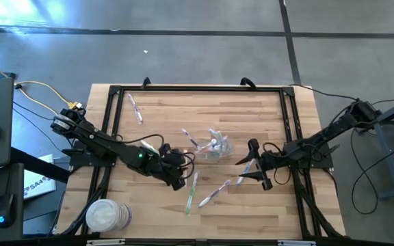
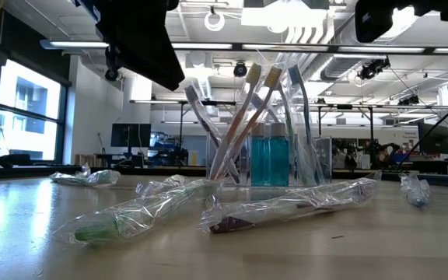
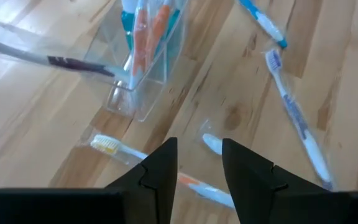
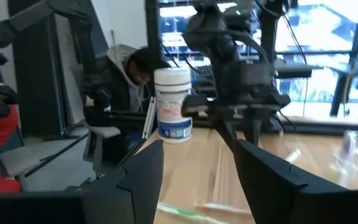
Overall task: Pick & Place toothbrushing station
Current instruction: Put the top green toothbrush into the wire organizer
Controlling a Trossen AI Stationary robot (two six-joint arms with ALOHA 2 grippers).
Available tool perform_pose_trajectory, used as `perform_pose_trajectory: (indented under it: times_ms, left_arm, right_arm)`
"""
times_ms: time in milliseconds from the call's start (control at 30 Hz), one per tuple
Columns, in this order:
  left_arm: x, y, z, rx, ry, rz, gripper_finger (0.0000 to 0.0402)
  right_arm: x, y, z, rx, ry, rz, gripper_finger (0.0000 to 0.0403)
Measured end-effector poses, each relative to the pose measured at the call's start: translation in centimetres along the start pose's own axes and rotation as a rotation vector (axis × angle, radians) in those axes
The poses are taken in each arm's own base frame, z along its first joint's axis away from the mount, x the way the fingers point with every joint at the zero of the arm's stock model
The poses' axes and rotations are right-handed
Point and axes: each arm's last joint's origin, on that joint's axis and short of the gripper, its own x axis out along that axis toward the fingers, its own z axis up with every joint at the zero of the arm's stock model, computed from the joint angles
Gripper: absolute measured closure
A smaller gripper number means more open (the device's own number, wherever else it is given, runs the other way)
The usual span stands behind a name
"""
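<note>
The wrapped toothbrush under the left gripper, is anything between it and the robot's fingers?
Nothing visible. In the left wrist view the left gripper hangs open right over the wrapped toothbrush on bare wood. The clear container stands just beyond it, and the table between them looks bare too.

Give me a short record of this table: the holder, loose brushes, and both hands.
holder: clear holder at mid-table, upright, with several brushes standing in it
wrapped brushes: two lying flat in front of the holder in the low view
far brush: one lying alone near the table's back left
left hand: open, empty, above a loose brush
right hand: open, empty, right of the holder
tub: white tub at the front left corner
</note>
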Motion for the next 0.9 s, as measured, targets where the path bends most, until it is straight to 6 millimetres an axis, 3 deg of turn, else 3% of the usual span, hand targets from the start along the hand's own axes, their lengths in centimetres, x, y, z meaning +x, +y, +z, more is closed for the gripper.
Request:
perform_pose_trajectory:
  times_ms: [267, 433, 900]
  left_arm:
    - [0.01, 0.27, -0.30, 0.047, 0.029, 0.024, 0.0277]
    - [0.01, 0.10, -0.13, 0.185, 0.016, 0.005, 0.0277]
    - [0.01, -0.18, 0.12, 0.135, -0.004, -0.027, 0.0277]
  right_arm:
    - [-0.03, 0.12, 0.37, -0.096, -0.038, 0.008, 0.0215]
    - [-0.02, 0.13, 0.21, -0.100, -0.022, 0.009, 0.0215]
    - [0.05, -0.30, 0.37, -0.150, -0.037, -0.015, 0.0215]
